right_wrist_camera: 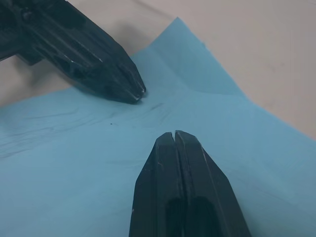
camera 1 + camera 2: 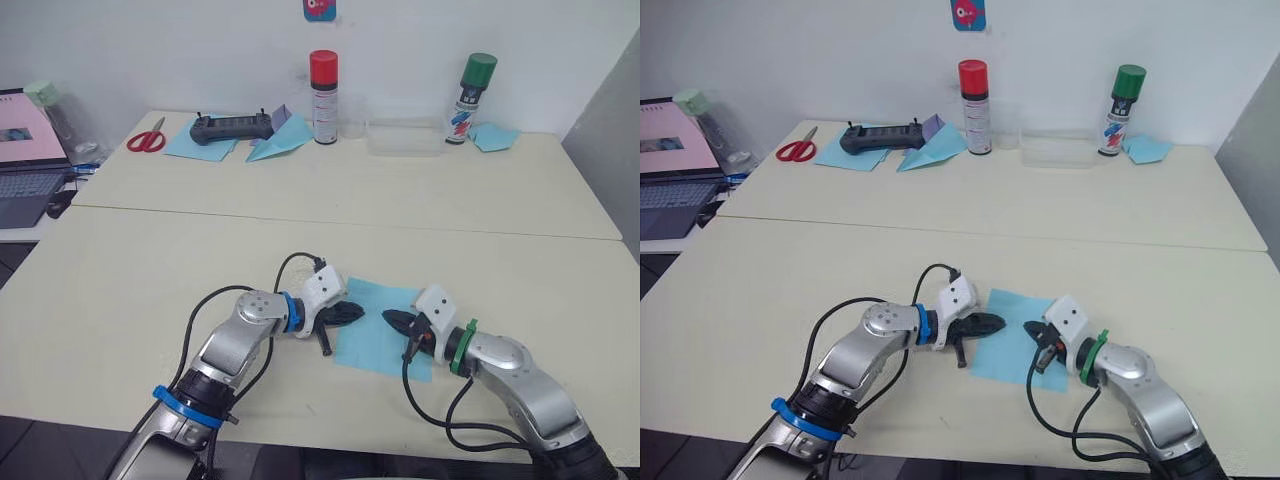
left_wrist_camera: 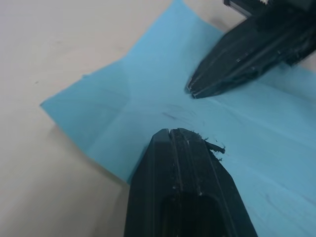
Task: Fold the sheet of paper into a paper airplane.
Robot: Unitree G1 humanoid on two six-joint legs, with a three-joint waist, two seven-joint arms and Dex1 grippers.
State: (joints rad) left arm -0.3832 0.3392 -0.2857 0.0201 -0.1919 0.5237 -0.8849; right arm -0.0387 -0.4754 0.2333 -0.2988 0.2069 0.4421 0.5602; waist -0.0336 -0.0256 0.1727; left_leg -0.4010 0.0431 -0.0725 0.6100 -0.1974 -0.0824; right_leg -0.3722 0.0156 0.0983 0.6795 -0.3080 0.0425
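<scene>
The sheet of paper (image 2: 385, 335) is light blue and lies flat near the table's front edge, between my two arms. Creases cross it and meet near its middle (image 3: 129, 94). My left gripper (image 2: 358, 313) is shut, with its tip resting on the sheet's left part. My right gripper (image 2: 388, 318) is also shut and touches the sheet from the right. The two tips face each other a short gap apart (image 1: 174, 134). Neither holds the paper. The paper airplane is near the black controller.
Along the far wall stand a red-capped spray can (image 2: 323, 97), a green-capped can (image 2: 476, 98) and a clear plastic box (image 2: 405, 138). Nearby are red scissors (image 2: 147, 138), a black controller (image 2: 232, 126), a wider blue folded plane with a purple flap (image 2: 280, 140) and a laptop (image 2: 25, 160).
</scene>
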